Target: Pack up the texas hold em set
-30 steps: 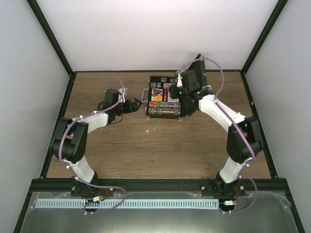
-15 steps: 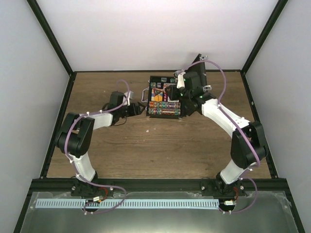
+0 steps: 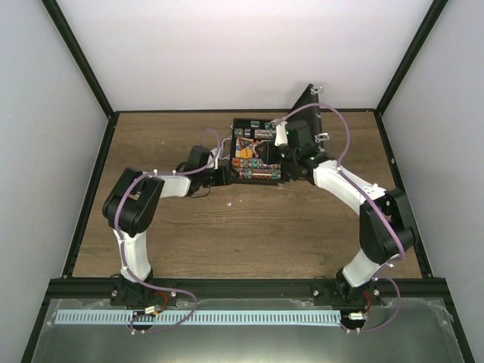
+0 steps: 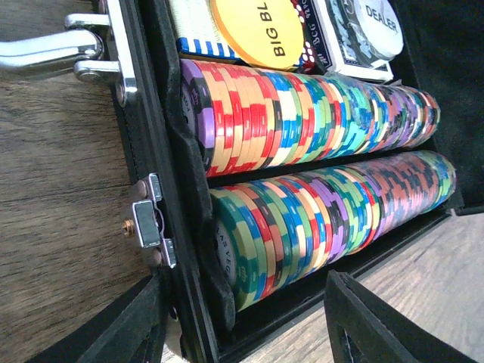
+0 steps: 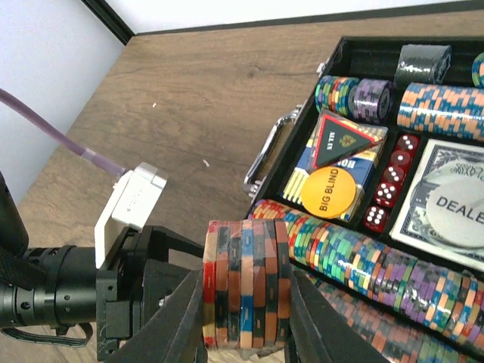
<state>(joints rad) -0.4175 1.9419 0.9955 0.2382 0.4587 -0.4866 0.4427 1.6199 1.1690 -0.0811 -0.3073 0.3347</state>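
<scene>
The texas hold em set's black briefcase (image 3: 255, 155) lies open, its lid (image 3: 308, 106) standing up at the right. Two long rows of multicoloured chips (image 4: 318, 113) fill its near side. My left gripper (image 4: 242, 333) is open and straddles the case's front left corner, one finger outside the wall by the latch (image 4: 147, 223), the other clear of the front wall. My right gripper (image 5: 246, 325) is shut on a short stack of chips (image 5: 246, 283) and holds it above the case's middle, to the right of and behind the left gripper (image 5: 144, 295).
Inside the case lie card decks, a yellow BIG BLIND button (image 5: 330, 193), a white DEALER button (image 5: 457, 208) and red dice (image 5: 389, 185). The silver handle (image 4: 45, 53) sticks out on the case's left side. Black frame rails edge the wooden table (image 3: 227, 227).
My left arm has reached right until its gripper sits at the case's corner, and its jaws have narrowed. The right gripper with the chip stack has shifted slightly left over the case.
</scene>
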